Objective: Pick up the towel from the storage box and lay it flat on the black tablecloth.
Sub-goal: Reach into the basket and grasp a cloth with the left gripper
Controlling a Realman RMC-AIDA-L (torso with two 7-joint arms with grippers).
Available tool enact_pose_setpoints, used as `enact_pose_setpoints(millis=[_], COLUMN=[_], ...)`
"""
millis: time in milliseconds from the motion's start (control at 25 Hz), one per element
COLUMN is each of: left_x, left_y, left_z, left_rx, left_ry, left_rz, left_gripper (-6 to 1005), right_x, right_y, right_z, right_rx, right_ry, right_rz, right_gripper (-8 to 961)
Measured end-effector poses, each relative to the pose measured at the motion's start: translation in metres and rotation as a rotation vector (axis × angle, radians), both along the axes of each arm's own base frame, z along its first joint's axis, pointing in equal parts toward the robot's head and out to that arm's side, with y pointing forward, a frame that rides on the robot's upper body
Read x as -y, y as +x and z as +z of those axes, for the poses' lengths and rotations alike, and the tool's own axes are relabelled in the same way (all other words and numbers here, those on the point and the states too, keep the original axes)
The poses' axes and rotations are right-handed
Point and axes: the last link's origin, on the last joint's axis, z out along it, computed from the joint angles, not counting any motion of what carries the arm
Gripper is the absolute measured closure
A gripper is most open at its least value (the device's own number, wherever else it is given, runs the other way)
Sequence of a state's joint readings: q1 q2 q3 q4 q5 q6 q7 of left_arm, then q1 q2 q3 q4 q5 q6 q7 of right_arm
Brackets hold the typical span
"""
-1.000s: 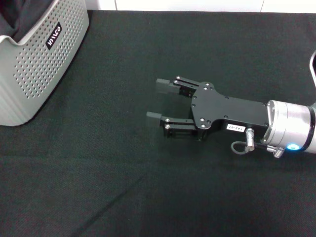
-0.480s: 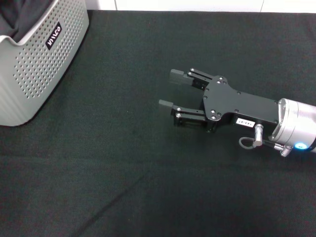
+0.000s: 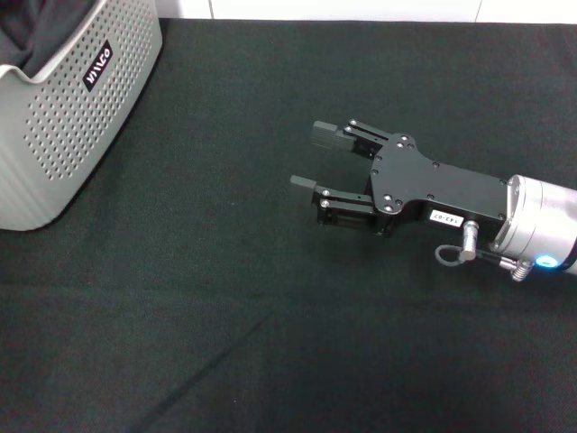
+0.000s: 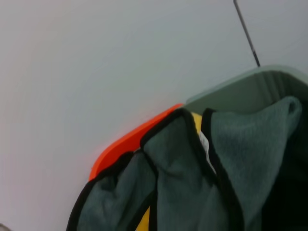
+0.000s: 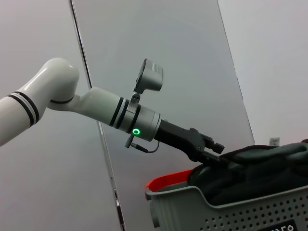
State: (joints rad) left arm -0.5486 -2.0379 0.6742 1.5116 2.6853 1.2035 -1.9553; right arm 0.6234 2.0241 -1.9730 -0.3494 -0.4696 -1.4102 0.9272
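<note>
The storage box (image 3: 63, 117), light grey and perforated with a black label, stands at the far left of the black tablecloth (image 3: 270, 343). The towel (image 4: 192, 192) lies bunched inside it, grey side out, with black trim, a strip of yellow and a small white tag. In the head view it shows only as dark cloth (image 3: 36, 27) in the box. In the right wrist view the left gripper (image 5: 211, 149) reaches into the towel (image 5: 260, 161) at the top of the box (image 5: 231, 211). My right gripper (image 3: 313, 159) is open and empty, well above the cloth, well right of the box.
An orange rim (image 4: 134, 139) shows just behind the box, also in the right wrist view (image 5: 168, 180). Grey wall panels stand behind. The tablecloth stretches bare in front of and to the right of the box.
My right gripper has drawn to the right and slightly farther back, away from the box, and rolled a little. It stays open. The box has not moved.
</note>
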Motion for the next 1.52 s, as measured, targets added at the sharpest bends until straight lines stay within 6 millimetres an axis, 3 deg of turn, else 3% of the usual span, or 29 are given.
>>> enact_pose_setpoints(millis=[440,640,960,1400,1520], left_x=[-0.001,0.0,-0.002,-0.004,-0.004], left_y=[-0.009,-0.003,0.009,0.011,0.01], left_z=[-0.007,-0.007,-0.013,-0.013,-0.014], left_rx=[-0.034,-0.033,-0.047,-0.051,-0.051], left_ry=[0.0,0.012,0.0,0.005,0.003], left_rz=[0.042,0.024,-0.009,-0.009,-0.007], left_gripper=[361,569,637,746,815], right_x=[0.001,0.003,0.005,0.005,0.006], right_y=[0.002,0.005,0.006,0.007,0.006], right_z=[0.0,0.0,0.0,0.0,0.001], right_rx=[0.0,-0.002,-0.005,-0.007,-0.008], right_ry=[0.002,0.001,0.002,0.001,0.001], right_rz=[-0.007,-0.014,-0.015,-0.016,-0.015], right_gripper=[125,125,126,125,125])
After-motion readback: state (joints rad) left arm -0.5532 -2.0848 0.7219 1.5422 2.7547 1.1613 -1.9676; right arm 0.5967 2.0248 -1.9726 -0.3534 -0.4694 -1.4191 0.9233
